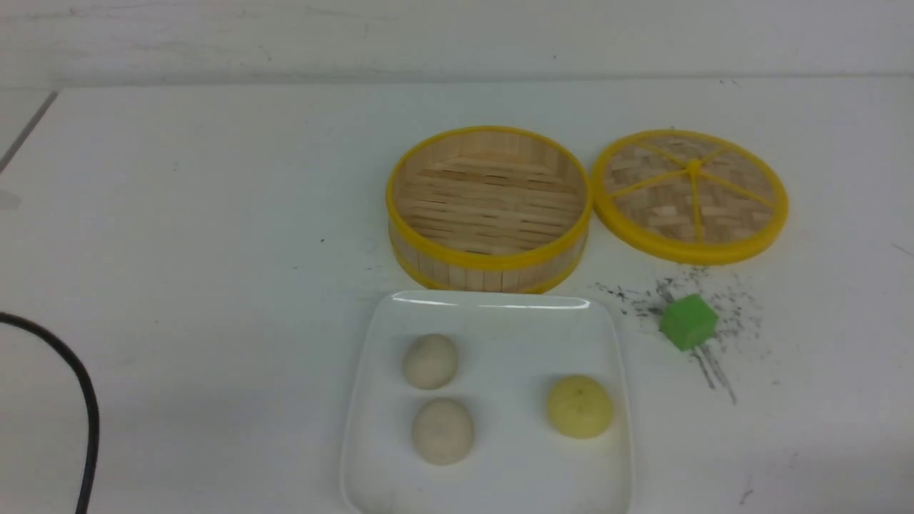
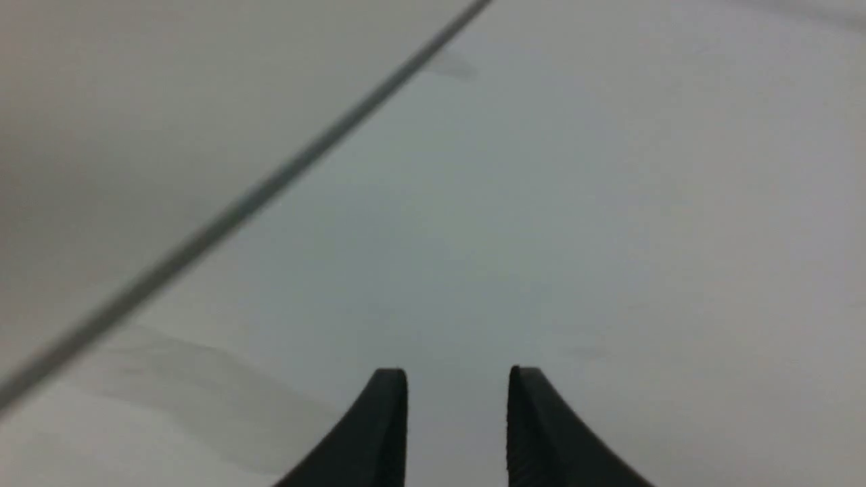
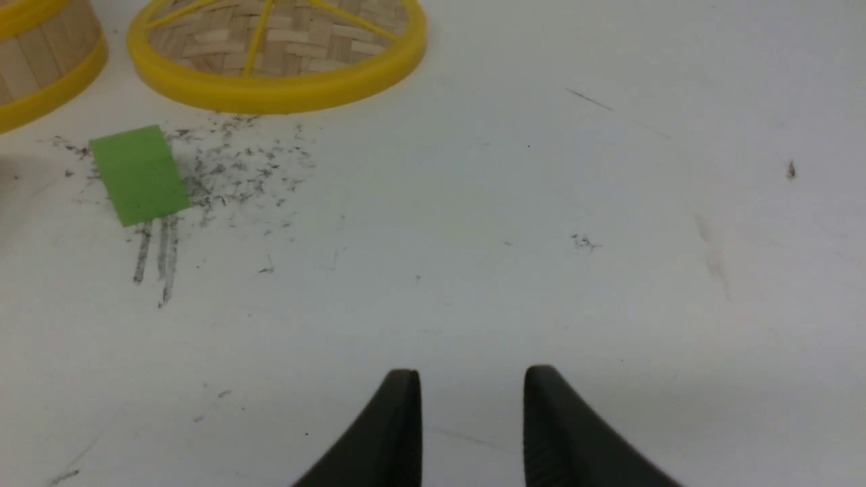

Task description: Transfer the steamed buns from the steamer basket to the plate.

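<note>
from the front view i see the steamer basket (image 1: 490,207) with nothing inside, only its slatted floor. all three steamed buns sit on the plate (image 1: 500,318): one off-white bun (image 1: 430,361) at the far left of the plate, a second off-white bun (image 1: 443,430) just in front of it, closer to me, and the pale yellow bun (image 1: 580,406) apart from them on the right side. they are spaced and do not touch each other, so i judge each one was set down separately and the task is already finished, or very near to it. the plate stands just in front of the basket, almost touching its wall, which keeps the carrying path short.

the lid (image 1: 690,194) lies flat on the table to the right of the basket, out of the way so the basket is open from above. a green cube (image 1: 688,322) rests among dark scuff marks, between the lid and the plate's right edge.

the left gripper (image 2: 458,379) has its jaws parted with an empty gap, and it looks only at bare table. the right gripper (image 3: 472,379) is also parted and carries nothing; the cube and the lid are well ahead of it. no bun shows in either wrist view, so both pincers are well apart from the buns. neither arm shows in the front view, so i think they are drawn back.
</note>
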`<state>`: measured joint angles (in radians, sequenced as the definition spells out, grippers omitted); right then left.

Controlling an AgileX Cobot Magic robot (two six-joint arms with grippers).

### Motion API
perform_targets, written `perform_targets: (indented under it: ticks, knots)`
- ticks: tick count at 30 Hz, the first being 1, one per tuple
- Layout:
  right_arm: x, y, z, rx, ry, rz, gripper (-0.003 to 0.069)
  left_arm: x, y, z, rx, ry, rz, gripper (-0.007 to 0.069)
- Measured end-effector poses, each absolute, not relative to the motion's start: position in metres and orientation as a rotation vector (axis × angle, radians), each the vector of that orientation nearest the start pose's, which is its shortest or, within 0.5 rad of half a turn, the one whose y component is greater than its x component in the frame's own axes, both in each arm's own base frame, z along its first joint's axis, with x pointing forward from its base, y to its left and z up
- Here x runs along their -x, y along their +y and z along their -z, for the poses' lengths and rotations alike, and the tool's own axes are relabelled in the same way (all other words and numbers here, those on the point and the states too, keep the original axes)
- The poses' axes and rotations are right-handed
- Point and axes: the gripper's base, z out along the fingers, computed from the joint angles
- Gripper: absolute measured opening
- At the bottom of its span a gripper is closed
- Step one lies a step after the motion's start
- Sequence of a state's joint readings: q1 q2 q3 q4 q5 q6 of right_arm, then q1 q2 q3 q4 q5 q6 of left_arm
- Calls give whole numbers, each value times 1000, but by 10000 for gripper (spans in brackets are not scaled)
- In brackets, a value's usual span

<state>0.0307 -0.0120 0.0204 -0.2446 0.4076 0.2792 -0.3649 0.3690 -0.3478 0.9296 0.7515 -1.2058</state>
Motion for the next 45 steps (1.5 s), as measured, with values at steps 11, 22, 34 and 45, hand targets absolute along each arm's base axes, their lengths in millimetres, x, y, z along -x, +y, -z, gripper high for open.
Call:
perform_targets:
  ticks: [11,22,34,45]
  knots:
    - [-52,-7,-171,-87,1885,35,240,-77,-2,-270,576,1765,530,244]
    - [-52,-7,-171,-83,1886,40,240,-57,2,-202,623,1704,586,244]
    - [-52,-7,-171,-83,1886,41,240,-57,13,-190,267,1659,156,244]
    - [-52,-7,-172,-83,1885,41,240,-58,5,-196,43,1588,81,244]
